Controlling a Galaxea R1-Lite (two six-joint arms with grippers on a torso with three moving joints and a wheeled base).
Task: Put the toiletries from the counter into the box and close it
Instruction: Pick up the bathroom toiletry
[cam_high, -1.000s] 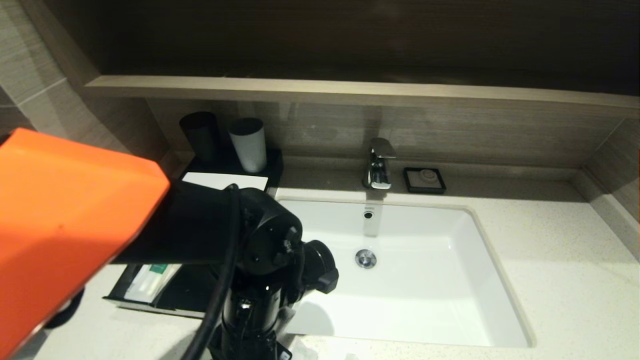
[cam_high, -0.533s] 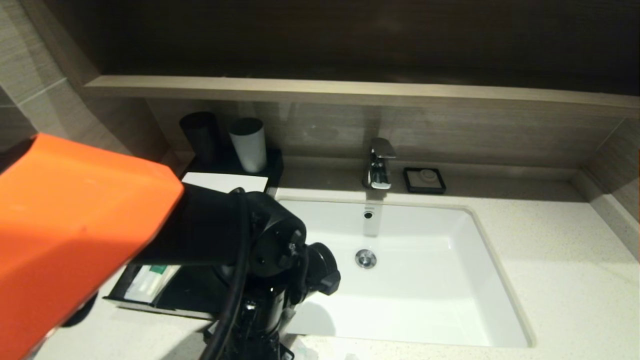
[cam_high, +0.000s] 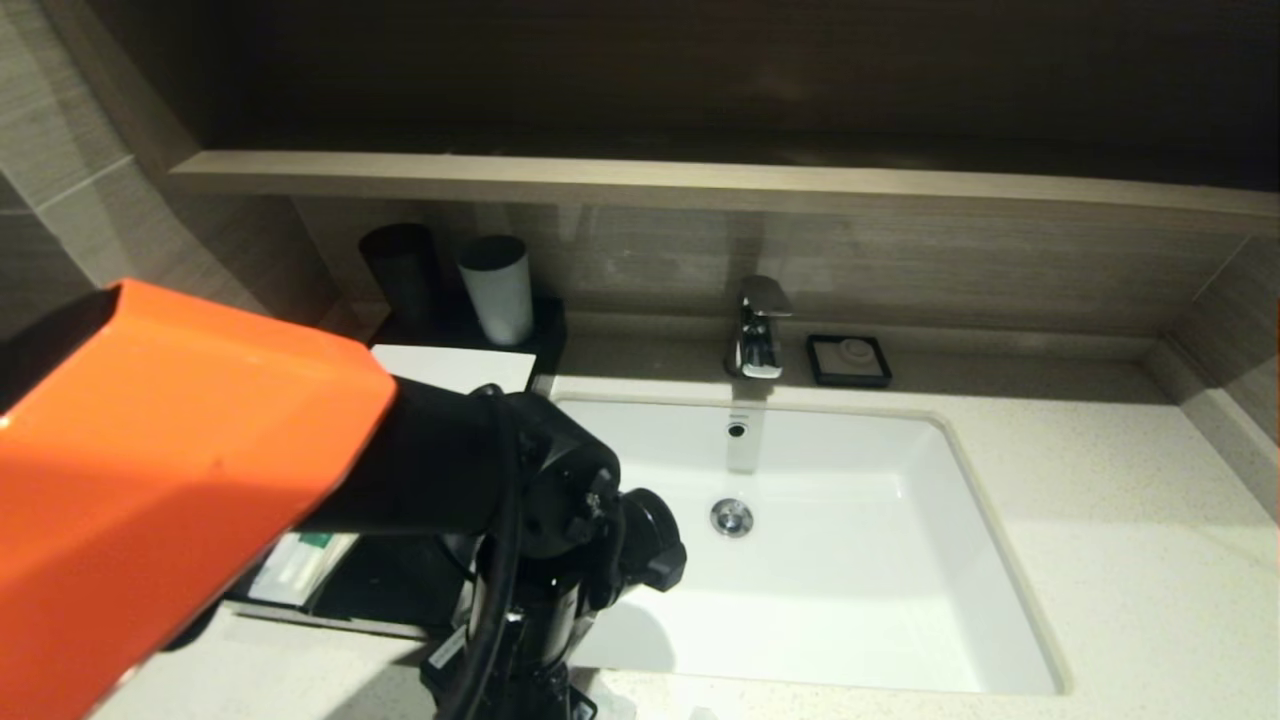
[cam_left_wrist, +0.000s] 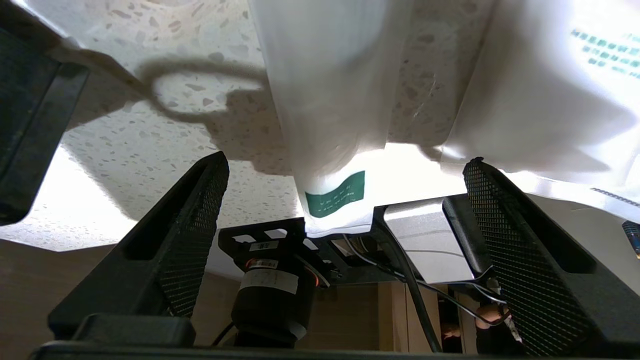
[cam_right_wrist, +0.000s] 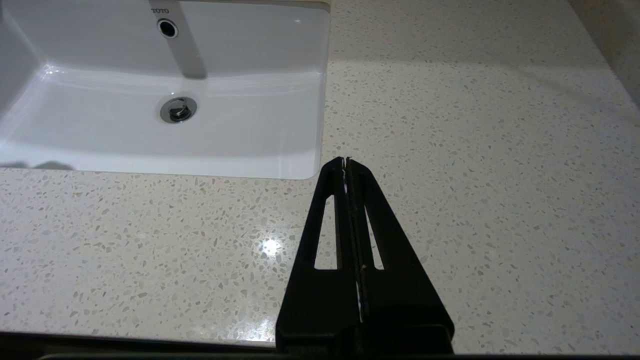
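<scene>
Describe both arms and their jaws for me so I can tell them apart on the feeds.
The left arm has a bright orange shell, then black joint housings with a black cable looped alongside. The left gripper has two black tapered fingers with mesh-textured inner faces. The right gripper is matte black, its slim triangular fingers each cut by a long slot.

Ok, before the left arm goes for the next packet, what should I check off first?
1. Left pincer open: ok, fingers wide apart.
2. Target between the fingers: ok, the white packet with a green label lies on the counter in the gap.
3. Neighbour clear of the grasp: cannot tell, the second packet with green print reaches up to one finger.
4. Box drawer open: ok, one wrapped packet lies inside.
5. Right pincer out of the way: ok, shut, over the counter beside the sink basin.
</scene>
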